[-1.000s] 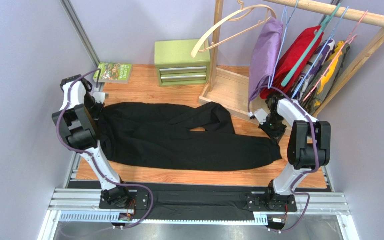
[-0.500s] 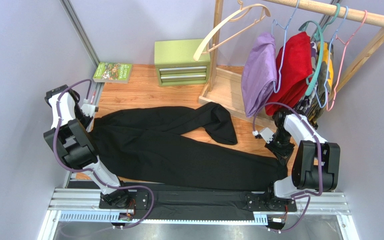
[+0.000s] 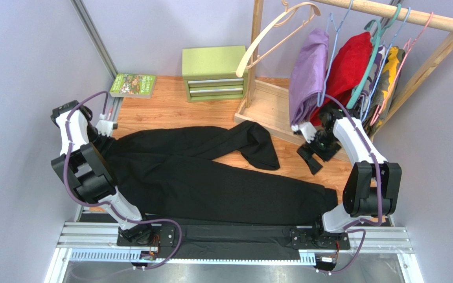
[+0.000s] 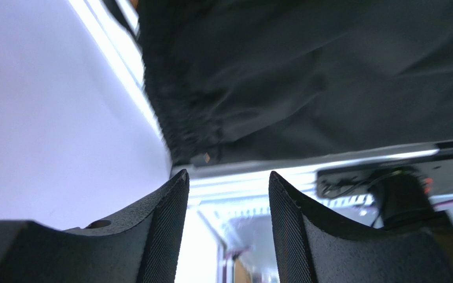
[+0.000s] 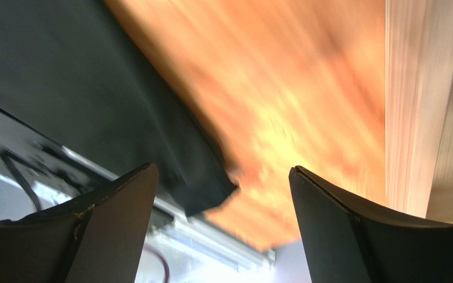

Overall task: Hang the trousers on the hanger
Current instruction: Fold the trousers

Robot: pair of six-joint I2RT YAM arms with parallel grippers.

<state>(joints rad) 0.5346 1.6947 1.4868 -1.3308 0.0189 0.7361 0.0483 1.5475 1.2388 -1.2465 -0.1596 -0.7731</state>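
Observation:
The black trousers [image 3: 211,183] lie spread flat across the wooden table, waist at the left, one leg reaching the right near edge, the other folded toward the middle. The pale wooden hanger [image 3: 270,32] hangs by its hook from the rack's rail, bare. My left gripper [image 3: 100,140] sits at the waistband, open; in the left wrist view its jaws [image 4: 227,177] hold nothing and the waistband [image 4: 187,130] lies just beyond. My right gripper [image 3: 310,158] hovers open above the table, between the leg end and the rack. In the right wrist view the right gripper [image 5: 223,171] is empty, with the leg end [image 5: 199,183] below.
A wooden clothes rack [image 3: 400,15] at the back right carries a purple garment [image 3: 308,76], a red garment [image 3: 350,65] and several thin coloured hangers. Its base tray [image 3: 270,106] sits just behind the right gripper. A green drawer box [image 3: 215,73] and a book [image 3: 133,85] stand at the back.
Both grippers were shut on the trousers and have let go and opened. The right gripper has moved up and back toward the rack. The hanging garments have swung.

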